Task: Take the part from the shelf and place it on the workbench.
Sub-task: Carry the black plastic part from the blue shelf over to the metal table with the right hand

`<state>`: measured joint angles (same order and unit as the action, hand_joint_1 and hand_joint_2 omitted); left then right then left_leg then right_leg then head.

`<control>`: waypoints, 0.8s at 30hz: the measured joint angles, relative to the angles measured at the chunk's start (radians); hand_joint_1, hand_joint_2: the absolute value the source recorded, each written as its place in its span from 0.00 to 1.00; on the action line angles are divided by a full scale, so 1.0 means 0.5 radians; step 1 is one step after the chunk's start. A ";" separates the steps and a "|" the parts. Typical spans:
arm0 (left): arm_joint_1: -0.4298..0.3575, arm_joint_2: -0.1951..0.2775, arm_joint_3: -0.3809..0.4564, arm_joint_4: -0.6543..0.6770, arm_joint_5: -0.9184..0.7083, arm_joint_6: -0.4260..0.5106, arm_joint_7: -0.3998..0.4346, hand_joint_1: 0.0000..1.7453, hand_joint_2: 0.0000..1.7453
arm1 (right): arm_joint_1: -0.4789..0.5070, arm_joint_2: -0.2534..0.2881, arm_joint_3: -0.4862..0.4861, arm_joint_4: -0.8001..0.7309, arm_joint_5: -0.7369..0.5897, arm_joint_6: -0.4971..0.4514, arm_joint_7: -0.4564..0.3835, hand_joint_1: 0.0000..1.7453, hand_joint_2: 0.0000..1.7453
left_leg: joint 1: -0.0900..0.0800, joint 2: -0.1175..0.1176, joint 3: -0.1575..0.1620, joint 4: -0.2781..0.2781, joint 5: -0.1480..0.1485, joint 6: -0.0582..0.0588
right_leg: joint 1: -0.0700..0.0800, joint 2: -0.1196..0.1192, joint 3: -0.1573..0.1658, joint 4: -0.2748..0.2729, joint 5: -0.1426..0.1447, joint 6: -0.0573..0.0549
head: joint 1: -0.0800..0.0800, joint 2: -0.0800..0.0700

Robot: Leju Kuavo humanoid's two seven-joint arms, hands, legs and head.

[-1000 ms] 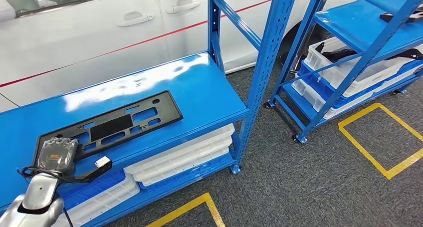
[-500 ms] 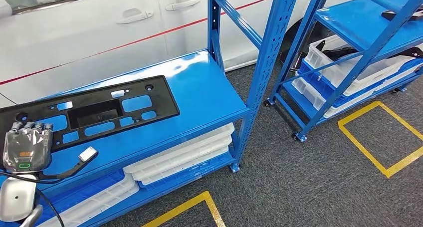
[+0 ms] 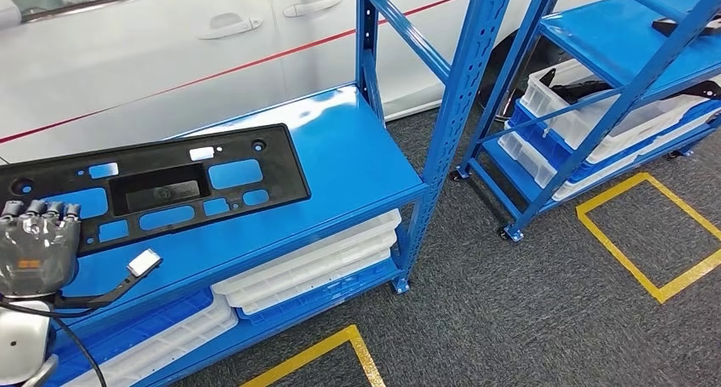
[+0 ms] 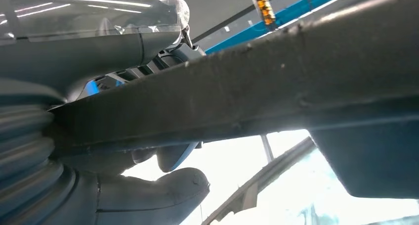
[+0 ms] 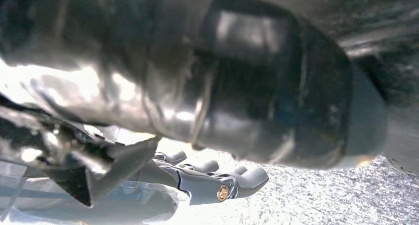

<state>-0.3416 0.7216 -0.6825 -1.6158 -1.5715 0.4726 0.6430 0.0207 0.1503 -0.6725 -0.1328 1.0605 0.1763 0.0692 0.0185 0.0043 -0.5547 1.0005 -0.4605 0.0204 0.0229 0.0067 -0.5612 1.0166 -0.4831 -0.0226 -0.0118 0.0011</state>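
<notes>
Just ahead of the left hand (image 3: pixel 36 249), the part (image 3: pixel 153 185) sits raised off the shelf (image 3: pixel 340 149), fingers (image 3: pixel 42 210) over its near edge, thumb (image 4: pixel 163 195) beneath, so it's gripped; lift step, next carry clear to the workbench; right hand (image 5: pixel 212 178) loosely curled, holding nothing.

We are counting one black part (image 3: pixel 153 187) held above the near shelf (image 3: pixel 340 157), two blue shelf racks, one white car (image 3: pixel 170 55) behind them, and two yellow floor squares (image 3: pixel 655 238) showing on the carpet.
</notes>
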 joint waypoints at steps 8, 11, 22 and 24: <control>-0.042 0.035 -0.079 -0.086 0.000 0.012 0.054 1.00 1.00 | 0.002 -0.013 -0.001 -0.001 -0.004 0.001 -0.013 0.00 0.00 | 0.053 0.020 -0.022 -0.003 0.032 -0.002 | -0.063 0.000 -0.103 0.408 -0.184 0.113 | 0.000 0.000; -0.045 0.059 -0.085 -0.122 0.001 0.012 0.057 1.00 1.00 | -0.002 -0.015 -0.001 -0.001 -0.003 0.001 0.000 0.00 0.00 | 0.062 0.014 -0.051 0.027 0.035 -0.052 | -0.078 0.009 0.081 0.058 -0.068 0.124 | 0.000 0.000; 0.585 -0.192 0.809 -0.471 0.003 0.277 -1.293 1.00 1.00 | -0.003 -0.003 -0.001 0.001 -0.010 0.002 0.003 0.00 0.00 | 0.026 0.005 -0.220 0.587 -0.331 -0.077 | -0.019 0.019 -0.070 0.019 0.053 -0.067 | 0.000 0.000; 0.728 -0.467 1.123 -0.542 0.006 0.378 -1.724 1.00 1.00 | -0.003 0.002 -0.001 0.002 -0.015 0.002 -0.006 0.00 0.00 | 0.006 0.006 -0.074 0.420 -0.240 -0.043 | -0.004 0.020 -0.112 0.038 0.073 -0.068 | 0.000 0.000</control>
<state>0.0226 0.4884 -0.1210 -1.8870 -1.5684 0.6618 -0.2191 0.0192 0.1511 -0.6731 -0.1316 1.0531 0.1774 0.0661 0.0213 0.0071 -0.5916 1.2106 -0.5807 -0.0009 0.0211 0.0167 -0.6172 1.0356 -0.4464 -0.0568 -0.0119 0.0011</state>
